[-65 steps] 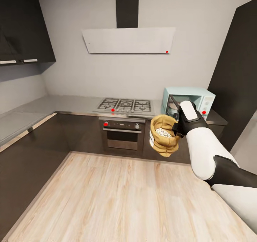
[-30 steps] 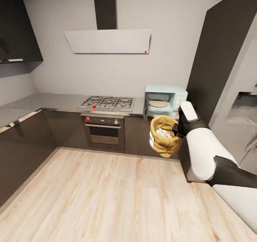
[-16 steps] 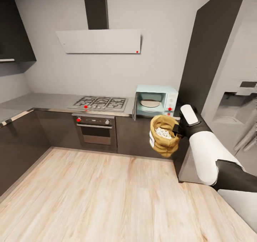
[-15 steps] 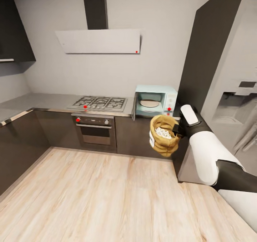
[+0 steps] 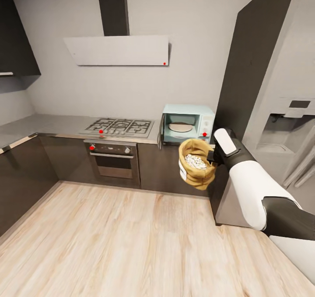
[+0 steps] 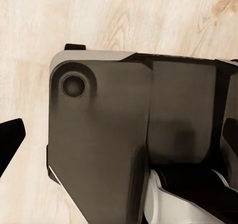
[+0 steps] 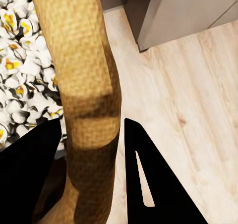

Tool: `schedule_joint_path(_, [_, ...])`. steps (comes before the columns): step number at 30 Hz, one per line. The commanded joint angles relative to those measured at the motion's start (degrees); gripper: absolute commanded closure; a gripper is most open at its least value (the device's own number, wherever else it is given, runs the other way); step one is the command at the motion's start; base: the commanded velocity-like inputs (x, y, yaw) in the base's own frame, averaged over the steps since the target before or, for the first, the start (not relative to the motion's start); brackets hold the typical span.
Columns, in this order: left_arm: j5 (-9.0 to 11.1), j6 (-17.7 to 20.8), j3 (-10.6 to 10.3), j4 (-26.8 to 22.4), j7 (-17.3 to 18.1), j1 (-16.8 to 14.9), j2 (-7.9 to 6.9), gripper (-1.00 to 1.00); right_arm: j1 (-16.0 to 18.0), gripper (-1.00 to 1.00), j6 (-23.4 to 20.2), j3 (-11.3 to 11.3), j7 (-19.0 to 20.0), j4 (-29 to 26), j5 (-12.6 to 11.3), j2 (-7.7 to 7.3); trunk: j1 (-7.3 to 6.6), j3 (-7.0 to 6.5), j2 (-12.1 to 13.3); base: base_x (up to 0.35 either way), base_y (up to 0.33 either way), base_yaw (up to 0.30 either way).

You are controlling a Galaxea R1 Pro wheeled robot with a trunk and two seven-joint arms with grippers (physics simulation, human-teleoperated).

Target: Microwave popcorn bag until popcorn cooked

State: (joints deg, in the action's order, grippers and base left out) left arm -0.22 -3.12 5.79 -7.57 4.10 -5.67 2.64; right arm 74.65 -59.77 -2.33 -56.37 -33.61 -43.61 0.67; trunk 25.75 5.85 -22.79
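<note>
My right gripper [image 5: 211,157] is shut on the rolled rim of the tan popcorn bag [image 5: 195,173] and holds it upright in the air, in front of the dark cabinet fronts. White popcorn [image 5: 194,160] fills the bag's mouth. In the right wrist view, my black fingers [image 7: 148,184] pinch the woven bag rim [image 7: 84,75], with popcorn [image 7: 20,85] beside it. Just beyond the bag, the mint-blue microwave [image 5: 189,122] stands on the grey countertop [image 5: 48,124] with its door [image 5: 160,132] swung open and a round plate inside. My left gripper [image 6: 119,135] hangs open over the wood floor.
A gas hob [image 5: 119,126] and steel oven [image 5: 112,161] lie left of the microwave, under a white hood [image 5: 116,50]. Right of the microwave rises a tall black cabinet [image 5: 249,69], then the steel fridge [image 5: 286,135]. Wood floor [image 5: 109,240] spreads in front.
The whole view has swung right, so the camera moved; the fridge has come into sight. The bag stays held in my right gripper and sits slightly higher in the picture.
</note>
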Motion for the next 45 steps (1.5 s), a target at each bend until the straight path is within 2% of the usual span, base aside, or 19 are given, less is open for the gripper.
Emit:
schedule_joint_path(1, [-0.14, -0.14, 0.34, 0.03, 0.29, -0.04, 0.09, -1.0, 0.06, 1.0, -0.23, -0.18, -0.5, -0.06, -0.33, 0.16, 0.03, 0.13, -0.12, 0.0, 0.0, 0.0])
schedule_joint_path(19, [0.14, 0.74, 0.45, 0.19, 0.21, -0.3, 0.26, -1.0, -0.09, 1.0, -0.23, -0.13, -0.48, -0.05, -0.42, 0.64, 0.03, 0.13, -0.12, 0.305, 0.0, 0.0])
schedule_joint_path(45, [0.14, 0.8, 0.45, 0.36, 0.21, -0.26, 0.26, -1.0, -0.11, 1.0, -0.23, -0.05, -0.58, -0.05, -0.47, 0.55, 0.03, 0.13, -0.12, 0.348, 0.0, 0.0])
